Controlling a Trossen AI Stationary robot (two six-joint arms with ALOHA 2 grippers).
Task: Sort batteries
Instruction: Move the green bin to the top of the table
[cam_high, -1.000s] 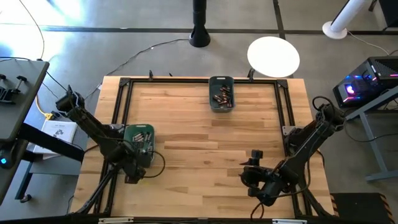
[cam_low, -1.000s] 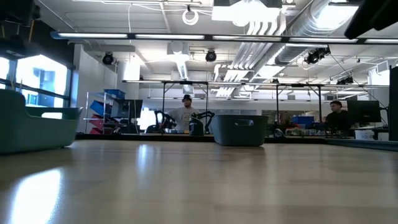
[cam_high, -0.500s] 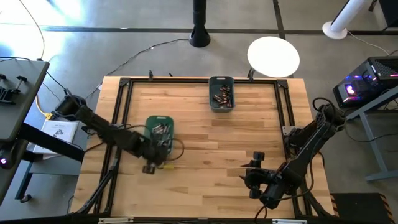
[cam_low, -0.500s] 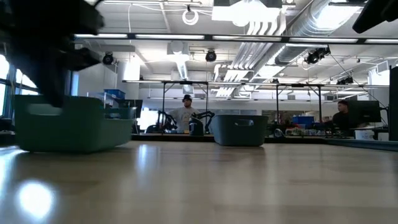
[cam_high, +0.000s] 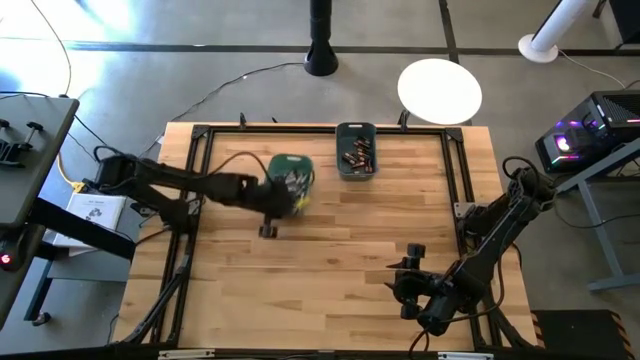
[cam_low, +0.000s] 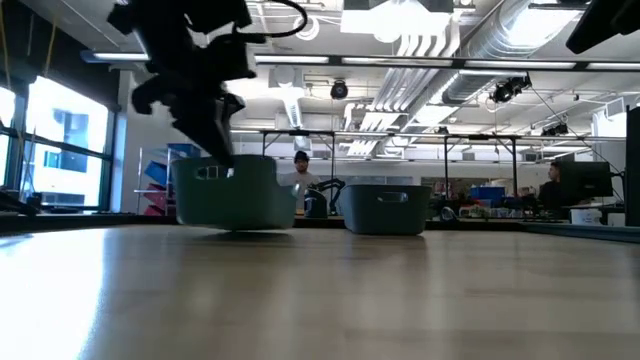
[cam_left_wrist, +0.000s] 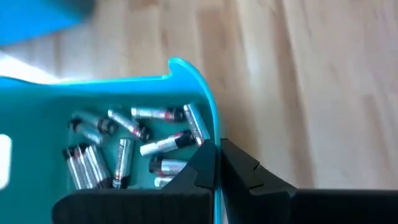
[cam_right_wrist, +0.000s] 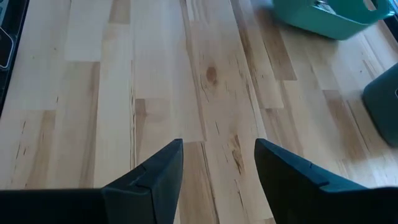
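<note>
Moved: left gripper (cam_high: 283, 203), jaws pinched shut on the rim of a teal bin (cam_high: 291, 172), has dragged it from the table's (cam_high: 330, 290) left edge toward the far-edge middle, beside the second bin (cam_high: 356, 150). Batteries (cam_left_wrist: 134, 146) lie loose inside the gripped bin; the second bin holds others. Right gripper (cam_right_wrist: 217, 168) waits open and empty near the near right corner. Judgement: batteries already sorted, silver ones in the gripped bin, copper ones in the second.
</note>
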